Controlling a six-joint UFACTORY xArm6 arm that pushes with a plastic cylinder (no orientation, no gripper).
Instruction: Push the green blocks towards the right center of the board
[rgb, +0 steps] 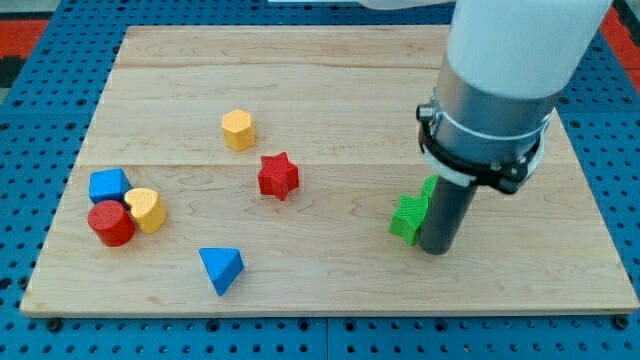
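A green star-shaped block (408, 218) lies right of the board's middle, toward the view's bottom. A second green block (430, 186) shows as a small piece just above it, mostly hidden behind the rod; its shape cannot be made out. My tip (436, 250) rests on the board right against the green star's right side, slightly below it. The dark rod rises from there into the large grey and white arm body at the view's top right.
A yellow hexagon (238, 130) and a red star (278, 176) sit left of centre. At the view's left are a blue block (108, 185), a red cylinder (111, 223) and a yellow heart-shaped block (146, 209). A blue triangle (221, 268) lies near the bottom edge.
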